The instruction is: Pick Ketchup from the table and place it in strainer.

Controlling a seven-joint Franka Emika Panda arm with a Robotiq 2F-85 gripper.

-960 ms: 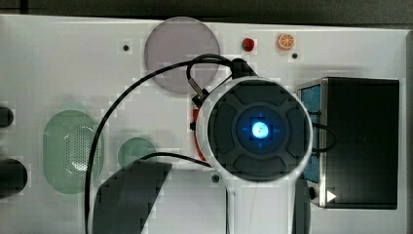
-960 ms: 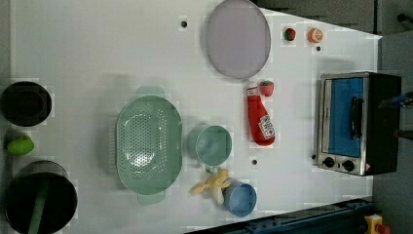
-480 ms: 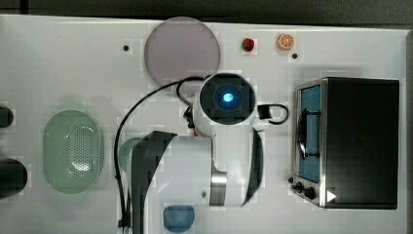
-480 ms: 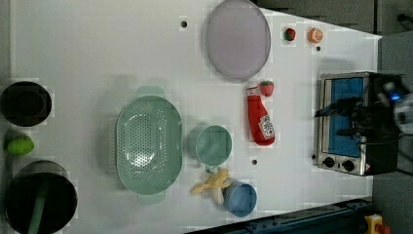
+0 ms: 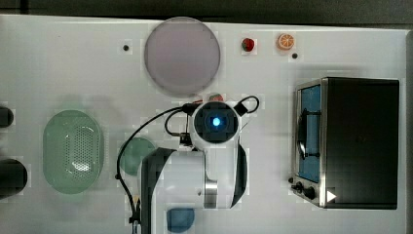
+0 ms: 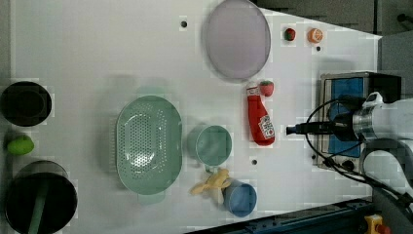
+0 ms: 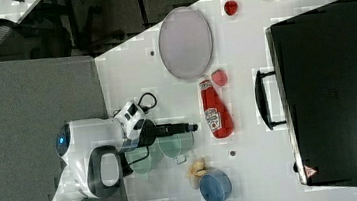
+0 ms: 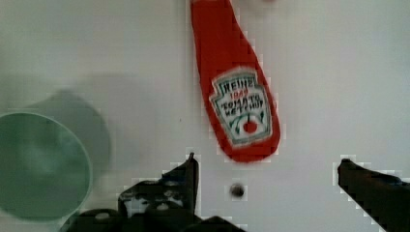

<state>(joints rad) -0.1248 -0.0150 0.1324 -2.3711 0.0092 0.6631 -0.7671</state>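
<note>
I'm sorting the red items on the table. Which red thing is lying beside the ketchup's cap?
The strawberry touching the ketchup near its white cap, below the lilac plate in the left view. The other strawberry sits apart, beside the orange slice.

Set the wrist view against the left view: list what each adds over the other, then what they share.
Wrist view adds: the printed label on the Ketchup, readable up close, and the gripper open, its fingers spread just past the bottle's base.
Left view adds: the strainer, empty, on the far side of the teal cup from the bottle; the grey-lilac plate; the toaster oven; a blue cup and a banana.
Shared: the Ketchup lying on the table, with the teal cup beside it.
</note>
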